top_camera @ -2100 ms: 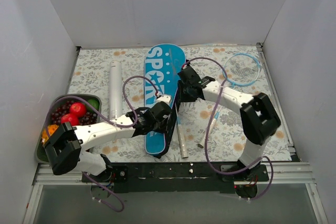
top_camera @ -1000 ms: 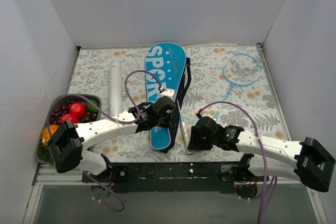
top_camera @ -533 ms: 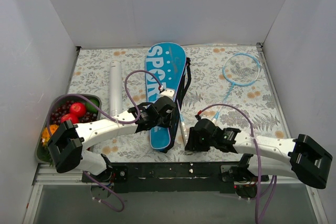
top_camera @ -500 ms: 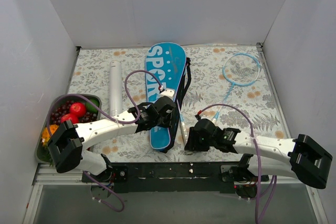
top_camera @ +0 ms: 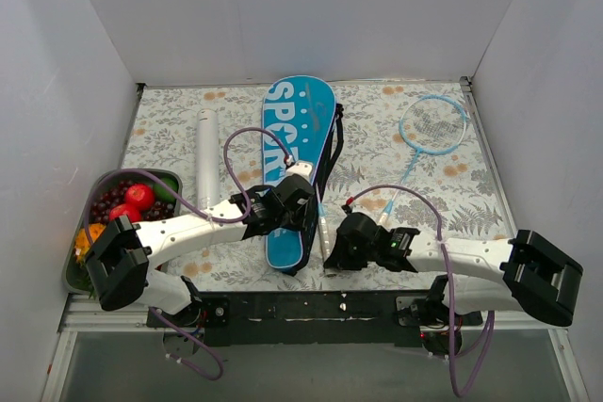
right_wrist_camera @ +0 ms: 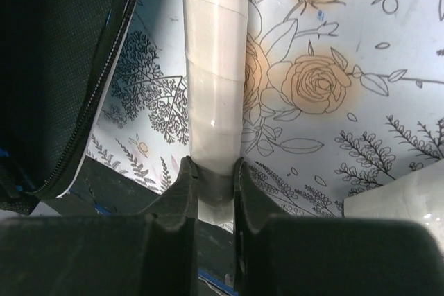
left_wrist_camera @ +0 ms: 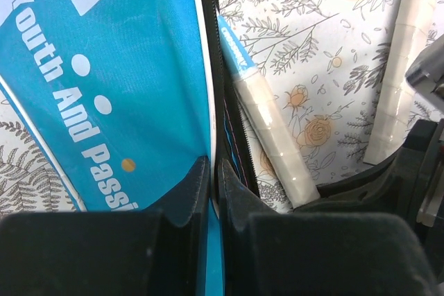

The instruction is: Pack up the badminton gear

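Note:
The blue cover [top_camera: 297, 134] lettered "SPORT" lies in the middle of the table. My left gripper [top_camera: 300, 206] is shut on its open zipper edge [left_wrist_camera: 214, 168]. One racket's pale handle [top_camera: 323, 231] sticks out of the cover's opening [left_wrist_camera: 267, 136]. My right gripper [top_camera: 332, 244] is shut on the end of that handle [right_wrist_camera: 211, 171]. The second light-blue racket [top_camera: 433, 124] lies at the back right; its handle shows in the left wrist view [left_wrist_camera: 408, 67]. The white tube [top_camera: 206, 157] lies left of the cover. No shuttlecocks are in view.
A dark tray of fruit [top_camera: 166, 176] stands at the left front edge. White walls close in the table on three sides. The black arm mount [top_camera: 339, 308] runs along the near edge.
My right arm has swung from over the cover to the front and closed on the racket handle's end, then shifted left. The handle has slid a little farther into the cover. The left gripper has stayed on the cover.

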`<state>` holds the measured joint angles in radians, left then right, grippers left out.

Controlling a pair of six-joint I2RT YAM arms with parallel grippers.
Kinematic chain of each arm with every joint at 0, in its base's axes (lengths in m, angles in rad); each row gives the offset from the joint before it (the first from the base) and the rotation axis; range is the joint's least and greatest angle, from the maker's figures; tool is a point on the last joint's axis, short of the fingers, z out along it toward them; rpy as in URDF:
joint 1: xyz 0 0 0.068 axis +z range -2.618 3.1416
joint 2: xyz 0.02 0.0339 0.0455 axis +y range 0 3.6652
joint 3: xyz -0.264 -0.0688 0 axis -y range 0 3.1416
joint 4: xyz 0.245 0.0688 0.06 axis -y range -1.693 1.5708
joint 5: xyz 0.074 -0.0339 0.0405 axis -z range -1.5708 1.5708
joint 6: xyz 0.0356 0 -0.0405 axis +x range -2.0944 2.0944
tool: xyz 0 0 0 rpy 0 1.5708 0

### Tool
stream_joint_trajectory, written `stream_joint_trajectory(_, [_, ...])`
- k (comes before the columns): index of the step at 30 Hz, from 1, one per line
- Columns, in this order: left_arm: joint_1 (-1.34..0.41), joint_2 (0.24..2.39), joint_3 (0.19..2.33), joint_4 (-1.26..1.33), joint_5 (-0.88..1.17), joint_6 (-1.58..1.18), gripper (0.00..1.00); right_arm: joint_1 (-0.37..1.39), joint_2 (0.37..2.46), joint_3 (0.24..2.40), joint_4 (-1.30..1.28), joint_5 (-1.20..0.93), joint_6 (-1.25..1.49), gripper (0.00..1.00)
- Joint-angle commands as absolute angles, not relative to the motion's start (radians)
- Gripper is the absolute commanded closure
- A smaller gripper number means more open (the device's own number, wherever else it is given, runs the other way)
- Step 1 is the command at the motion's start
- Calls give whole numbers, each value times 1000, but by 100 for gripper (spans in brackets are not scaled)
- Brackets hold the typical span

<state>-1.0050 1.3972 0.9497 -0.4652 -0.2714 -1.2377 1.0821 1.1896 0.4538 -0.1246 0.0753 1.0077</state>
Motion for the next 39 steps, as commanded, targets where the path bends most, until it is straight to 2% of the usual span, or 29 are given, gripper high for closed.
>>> stream_joint_trajectory(1, [-1011, 1341, 908, -436, -245, -1244, 100, 1086, 1238, 515, -210, 166, 965, 99])
stream_joint_trajectory(11, [-1023, 1302, 819, -396, -216, -1290, 100, 1086, 1250, 699, -250, 175, 879, 99])
stream_joint_trajectory(16, [-1029, 1298, 808, -365, -164, -1315, 100, 1086, 1279, 747, -184, 137, 867, 99])
stream_joint_trajectory(27, [-1043, 1284, 802, -344, -120, -1322, 100, 1086, 1321, 704, 109, 22, 845, 99])
stream_joint_trajectory(33, [-1046, 1273, 756, -284, -104, -1338, 100, 1089, 1307, 687, 159, -29, 848, 99])
stream_joint_trajectory(39, [-1046, 1243, 750, -256, -118, -1321, 100, 1094, 1315, 594, 333, -93, 876, 99])
